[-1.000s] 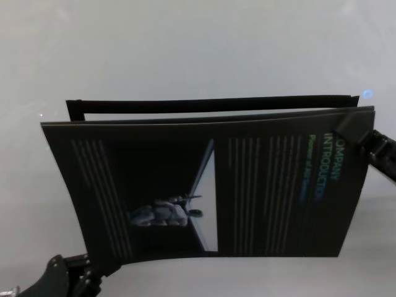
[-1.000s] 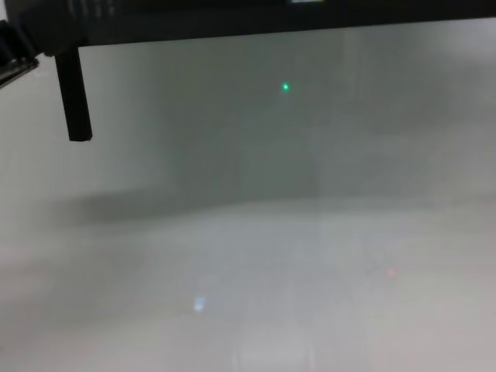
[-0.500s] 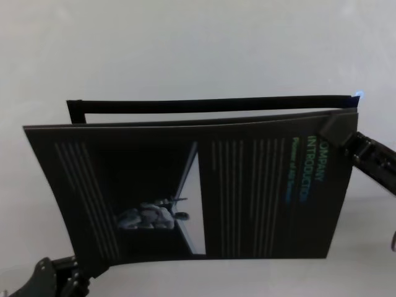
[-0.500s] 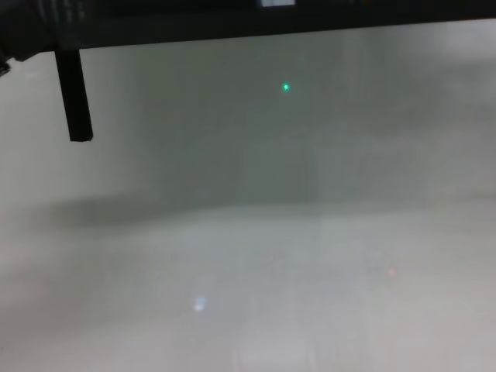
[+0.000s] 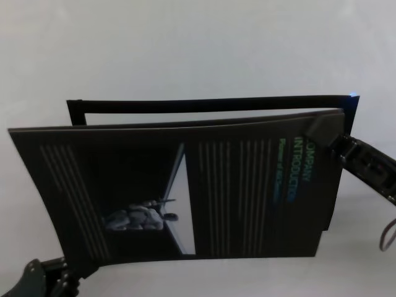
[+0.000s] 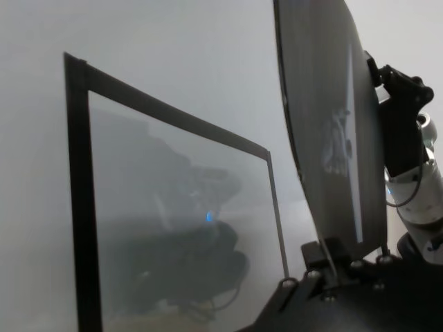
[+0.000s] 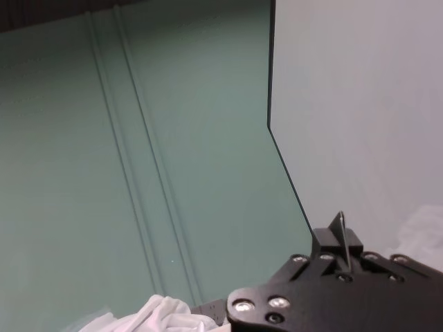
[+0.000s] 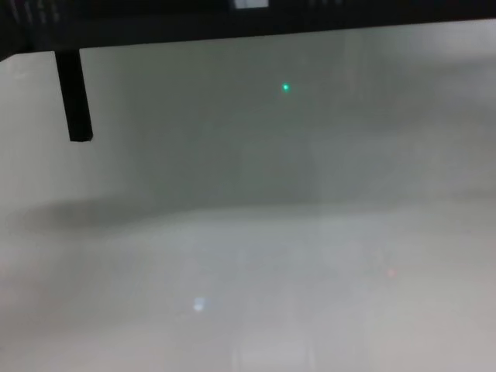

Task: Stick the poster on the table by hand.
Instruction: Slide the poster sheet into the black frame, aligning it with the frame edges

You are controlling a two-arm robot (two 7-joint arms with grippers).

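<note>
The poster [image 5: 179, 185] is a black sheet with pale text columns, a white slanted strip and a bluish picture. It hangs in the air above the table [image 5: 185, 49]. My left gripper [image 5: 73, 271] is shut on its near left corner; the left wrist view shows the clamp [image 6: 324, 257] on the sheet [image 6: 332, 131]. My right gripper [image 5: 323, 129] is shut on the far right corner; the right wrist view shows it [image 7: 340, 238] pinching the thin edge. In the chest view the poster [image 8: 349, 15] is a dark band along the top.
A thin black frame [image 5: 210, 103] stands behind the poster; its upright bar shows in the chest view [image 8: 74, 93] and in the left wrist view [image 6: 77, 207]. The pale table [image 8: 248, 271] stretches under the poster. A white cloth [image 7: 152, 315] lies in the right wrist view.
The poster has shifted steadily to the left in the head view, carried by both grippers. The black frame has stayed where it was.
</note>
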